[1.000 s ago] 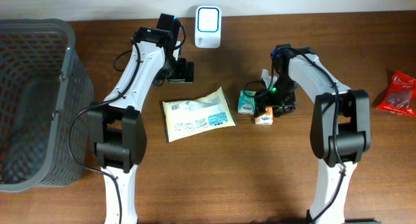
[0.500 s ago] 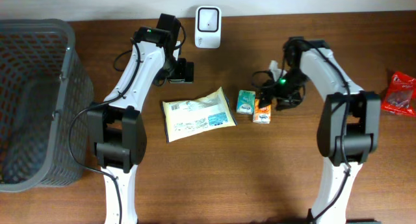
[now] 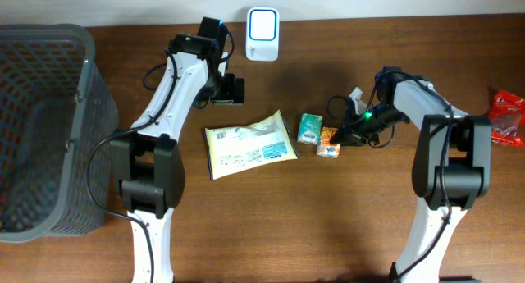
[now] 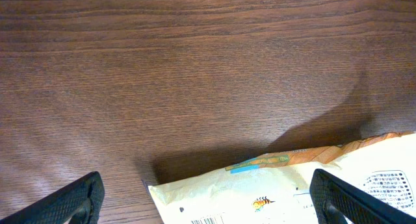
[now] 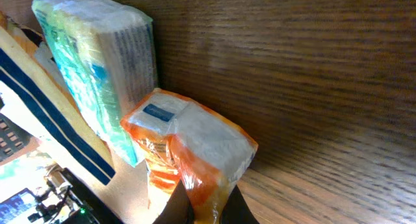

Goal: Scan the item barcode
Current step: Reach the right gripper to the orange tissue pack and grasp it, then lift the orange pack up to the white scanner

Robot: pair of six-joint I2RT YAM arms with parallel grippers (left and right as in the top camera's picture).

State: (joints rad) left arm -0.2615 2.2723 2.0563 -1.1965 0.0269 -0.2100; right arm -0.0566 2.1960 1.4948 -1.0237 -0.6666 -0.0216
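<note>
A small orange packet (image 3: 329,143) lies on the table beside a green tissue packet (image 3: 309,128). My right gripper (image 3: 344,137) is shut on the orange packet's right end. In the right wrist view the packet's (image 5: 188,146) crimped end is pinched in my right gripper (image 5: 205,208), with the green packet (image 5: 104,62) just behind. The white scanner (image 3: 262,23) stands at the table's back edge. My left gripper (image 3: 230,90) hangs open over the top edge of a cream pouch (image 3: 248,143). Its fingers (image 4: 71,201) stand wide, the left over bare wood and the right over the pouch (image 4: 312,185).
A large grey mesh basket (image 3: 41,127) fills the left side of the table. A red packet (image 3: 502,119) lies at the far right edge. Bare wood lies in front of the items.
My right arm has swung out to the right and its gripper has shut on the orange packet's end. The left arm has not moved.
</note>
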